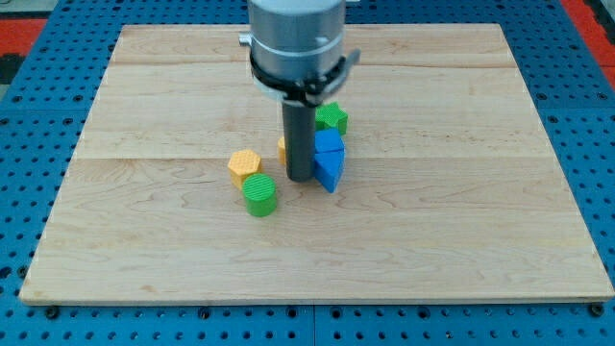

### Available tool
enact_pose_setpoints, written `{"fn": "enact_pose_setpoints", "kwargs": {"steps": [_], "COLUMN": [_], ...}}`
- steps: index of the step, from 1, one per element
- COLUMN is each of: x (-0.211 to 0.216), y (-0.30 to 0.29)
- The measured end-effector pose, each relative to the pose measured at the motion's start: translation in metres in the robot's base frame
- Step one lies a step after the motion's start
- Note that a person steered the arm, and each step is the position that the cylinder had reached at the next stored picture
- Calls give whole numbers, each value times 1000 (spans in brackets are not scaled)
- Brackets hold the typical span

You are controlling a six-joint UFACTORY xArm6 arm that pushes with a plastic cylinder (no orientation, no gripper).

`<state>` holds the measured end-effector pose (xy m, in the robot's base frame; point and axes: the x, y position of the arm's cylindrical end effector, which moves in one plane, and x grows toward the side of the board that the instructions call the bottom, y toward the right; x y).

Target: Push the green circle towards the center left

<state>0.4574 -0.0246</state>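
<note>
Tip (300, 179) down on the table (461, 231), near the middle, at the end of a dark rod; no claw on this arm, so no spread or pinch to tell. Touching or nearly touching the tip on the view's right: two blue blocks, upper (330, 142) and lower (330, 169). Behind the rod, only an edge of a yellow block (282, 148). Above the blue ones, a green block (332, 118). Left of the tip, apart from it: yellow hexagon (244, 165), and just below that the green circle (259, 195), close beside the hexagon, slightly left of the table's centre.
</note>
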Motion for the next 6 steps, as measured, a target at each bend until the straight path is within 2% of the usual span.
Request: {"fn": "enact_pose_setpoints", "kwargs": {"steps": [1, 2, 3, 4, 5, 6], "x": [6, 38, 72, 72, 29, -33], "y": [-18, -12, 25, -33, -101, -179]}}
